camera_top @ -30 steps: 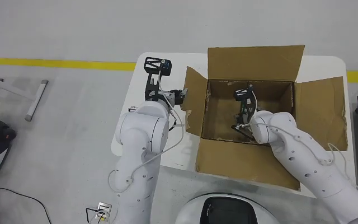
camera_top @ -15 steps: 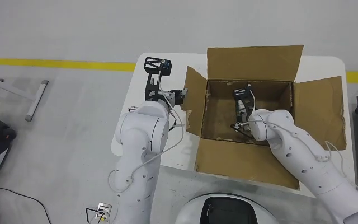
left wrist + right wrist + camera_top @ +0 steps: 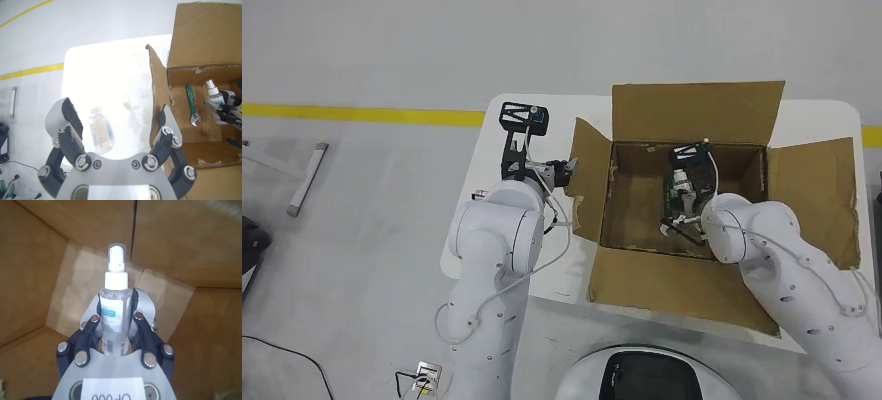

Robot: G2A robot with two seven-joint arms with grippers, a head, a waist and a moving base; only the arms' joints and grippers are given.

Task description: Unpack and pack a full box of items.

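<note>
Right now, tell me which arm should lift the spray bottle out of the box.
Right. The right gripper is shut on the spray bottle inside the box. The left gripper hangs open outside it, above the table and a clear bottle lying there.

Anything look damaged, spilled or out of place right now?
The cardboard box is torn and ragged along its rim at one corner. A clear bottle lies on its side on the table; no spill shows around it.
</note>
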